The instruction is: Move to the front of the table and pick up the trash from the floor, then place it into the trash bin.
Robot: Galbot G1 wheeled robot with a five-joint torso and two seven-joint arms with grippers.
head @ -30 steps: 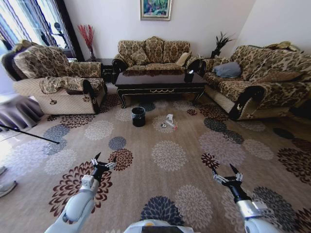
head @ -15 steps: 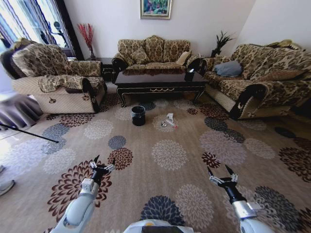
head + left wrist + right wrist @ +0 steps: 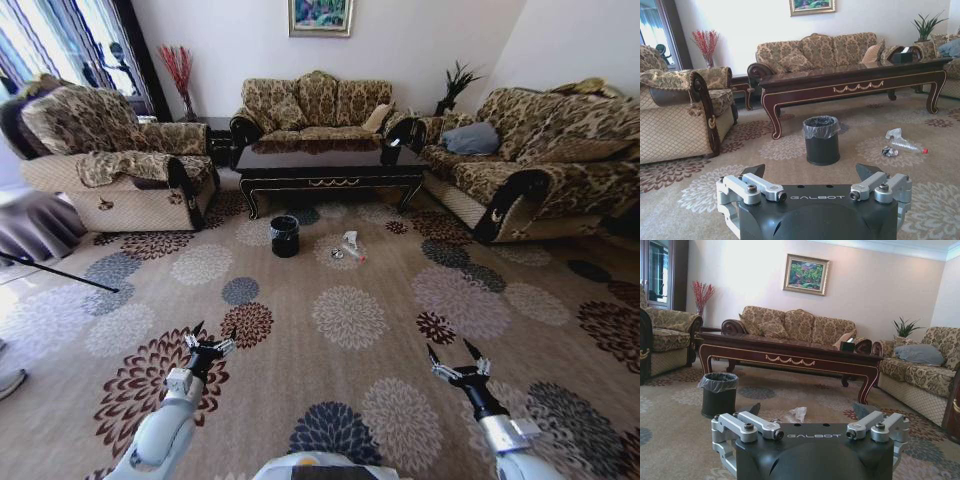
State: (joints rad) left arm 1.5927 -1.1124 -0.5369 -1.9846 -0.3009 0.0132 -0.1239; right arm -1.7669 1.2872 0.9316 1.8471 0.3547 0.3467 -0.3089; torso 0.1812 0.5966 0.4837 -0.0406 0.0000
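Camera view shifted slightly toward table (image 3: 330,165) since earlier frame; trash (image 3: 347,248) seen on carpet beside trash bin (image 3: 285,238); left gripper (image 3: 209,340) and right gripper (image 3: 456,364) held low, jaws spread, empty, likely readied for pickup.

The floor is covered by a beige carpet (image 3: 330,380) patterned with large round flowers; the trash bin (image 3: 285,238) is stood upright on it before the surface (image 3: 330,165); the trash (image 3: 347,249) is scattered on the carpet near the bin, apart from it.
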